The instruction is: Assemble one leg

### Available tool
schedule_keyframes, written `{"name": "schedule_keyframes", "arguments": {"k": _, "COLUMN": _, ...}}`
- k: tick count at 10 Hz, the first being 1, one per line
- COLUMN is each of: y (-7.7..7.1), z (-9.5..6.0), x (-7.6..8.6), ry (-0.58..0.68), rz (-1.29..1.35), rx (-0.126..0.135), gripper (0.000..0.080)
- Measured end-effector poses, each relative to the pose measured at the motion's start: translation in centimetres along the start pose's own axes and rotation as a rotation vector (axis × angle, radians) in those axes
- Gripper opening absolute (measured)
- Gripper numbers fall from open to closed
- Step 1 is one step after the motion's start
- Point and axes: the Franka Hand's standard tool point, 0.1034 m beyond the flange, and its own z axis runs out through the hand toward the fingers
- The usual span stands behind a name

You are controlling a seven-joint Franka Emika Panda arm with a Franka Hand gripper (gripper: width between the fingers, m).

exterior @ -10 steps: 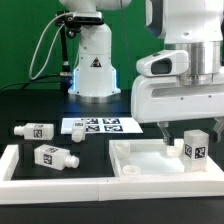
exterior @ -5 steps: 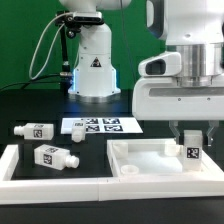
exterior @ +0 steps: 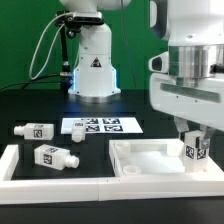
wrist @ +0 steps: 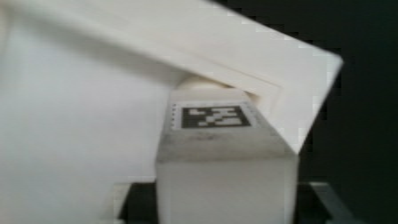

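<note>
My gripper [exterior: 197, 138] is shut on a leg [exterior: 196, 151], a stubby white block with a black-and-white tag, and holds it upright at the near right corner of the large flat white panel [exterior: 150, 156]. In the wrist view the leg [wrist: 222, 160] fills the middle between my dark fingers [wrist: 137, 203], with its tagged end at the panel's corner [wrist: 107, 90]. I cannot tell whether its peg is in a hole. Three more legs [exterior: 35, 130] [exterior: 52, 156] lie on their sides at the exterior view's left.
The marker board [exterior: 100, 126] lies flat behind the panel. The arm's white base [exterior: 92, 65] stands at the back with cables beside it. A white raised border [exterior: 20, 168] runs along the front left.
My gripper has hardly moved, but has closed on the leg at the panel's near right corner.
</note>
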Motion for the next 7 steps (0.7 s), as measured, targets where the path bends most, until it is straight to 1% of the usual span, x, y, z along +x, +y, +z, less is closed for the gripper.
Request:
{"name": "schedule_keyframes", "arguments": {"k": 2, "y": 0.1, "z": 0.0, "x": 0.1, "ry": -0.003, "rz": 0.083, "rx": -0.002, "gripper": 0.0287}}
{"name": "schedule_keyframes", "arguments": {"k": 3, "y": 0.1, "z": 0.0, "x": 0.1, "ry": -0.003, "rz": 0.033, "rx": -0.001, "gripper": 0.0287}}
{"name": "schedule_keyframes", "arguments": {"k": 4, "y": 0.0, "z": 0.0, "x": 0.0, "ry": -0.001, "rz": -0.045, "rx": 0.0, "gripper": 0.0482}}
{"name": "schedule_keyframes", "arguments": {"k": 5, "y": -0.1, "z": -0.1, "x": -0.5, "ry": -0.004, "rz": -0.221, "rx": 0.002, "gripper": 0.0482}}
{"name": "schedule_keyframes", "arguments": {"k": 6, "y": -0.7, "z": -0.5, "x": -1.0, "ry": -0.008, "rz": -0.464, "rx": 0.01, "gripper": 0.0612}}
{"name": "schedule_keyframes", "arguments": {"k": 7, "y": -0.5, "z": -0.2, "x": -1.5, "ry": -0.016, "rz": -0.656, "rx": 0.009, "gripper": 0.0639}}
